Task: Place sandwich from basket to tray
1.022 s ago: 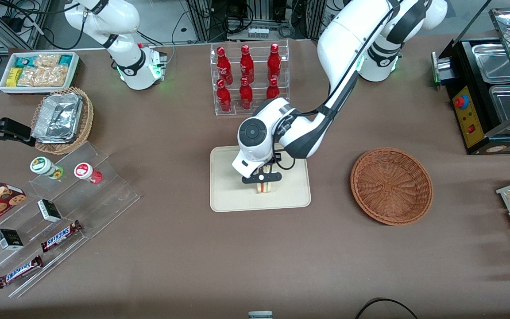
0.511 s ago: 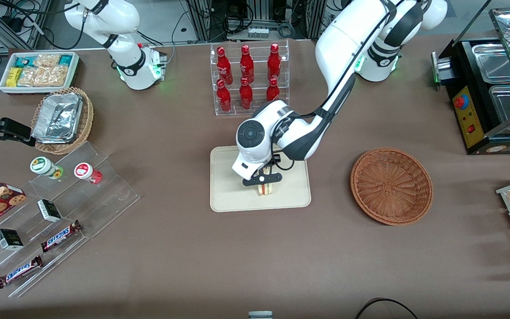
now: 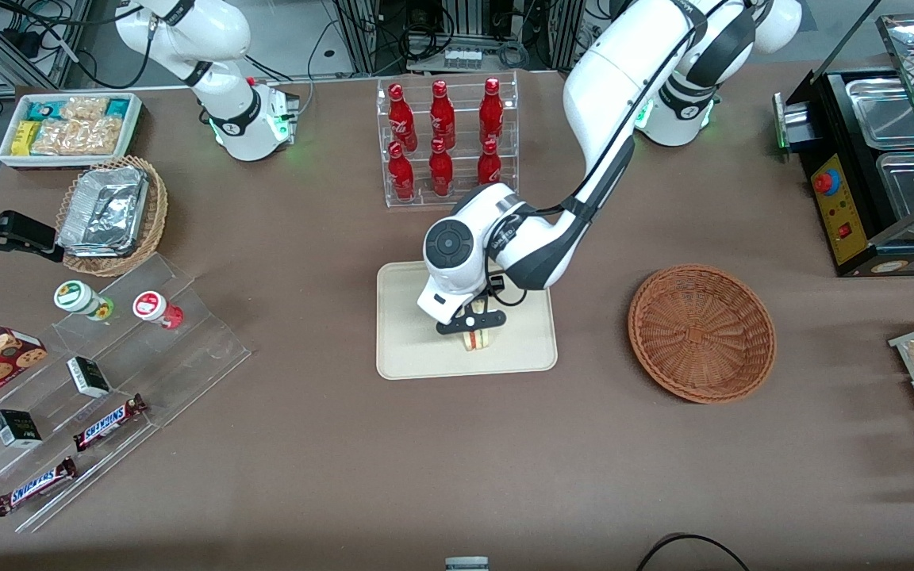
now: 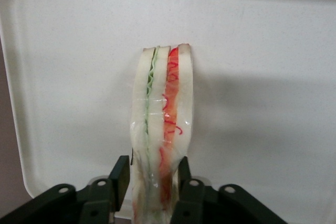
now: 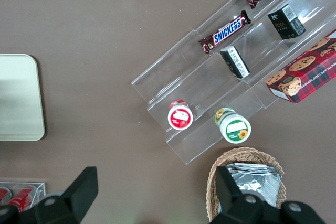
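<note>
The tray lies directly under the gripper, its cream surface filling the wrist view around the fingers. The basket sits well apart from the gripper, toward the working arm's end of the table. The sandwich stands on edge over the tray (green layer beside red), with the gripper's fingers clamped on both of its bread faces.
</note>
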### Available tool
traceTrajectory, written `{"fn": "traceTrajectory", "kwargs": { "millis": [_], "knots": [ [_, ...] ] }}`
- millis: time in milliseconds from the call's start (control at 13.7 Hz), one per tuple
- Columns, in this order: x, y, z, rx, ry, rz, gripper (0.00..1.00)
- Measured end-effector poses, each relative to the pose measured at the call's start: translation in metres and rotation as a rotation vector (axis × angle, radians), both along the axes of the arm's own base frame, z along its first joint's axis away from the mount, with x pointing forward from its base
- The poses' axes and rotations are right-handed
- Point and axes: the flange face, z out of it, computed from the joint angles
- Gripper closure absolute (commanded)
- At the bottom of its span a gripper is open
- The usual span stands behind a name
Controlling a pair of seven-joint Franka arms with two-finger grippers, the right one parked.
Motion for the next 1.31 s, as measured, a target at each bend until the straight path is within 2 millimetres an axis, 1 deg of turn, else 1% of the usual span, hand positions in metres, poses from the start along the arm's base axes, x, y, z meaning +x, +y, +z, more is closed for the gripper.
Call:
{"fn": "traceTrajectory", "kwargs": {
  "millis": [219,365,511,730,803,949,1095,1314],
  "knots": [
    [0.003,-0.002,0.006,-0.009,-0.010,0.001,0.00],
    [0.006,-0.004,0.023,-0.023,-0.026,0.003,0.00],
    [0.008,-0.003,0.051,-0.021,-0.032,0.003,0.00],
    [0.007,0.003,0.105,0.001,-0.025,-0.015,0.00],
    [0.006,0.007,0.120,0.009,-0.019,-0.038,0.00],
    [0.008,0.015,0.142,0.017,-0.016,-0.062,0.00],
    [0.017,0.030,0.155,0.031,-0.027,-0.059,0.00],
    [0.037,0.061,0.171,0.042,-0.021,-0.144,0.00]
  ]
}}
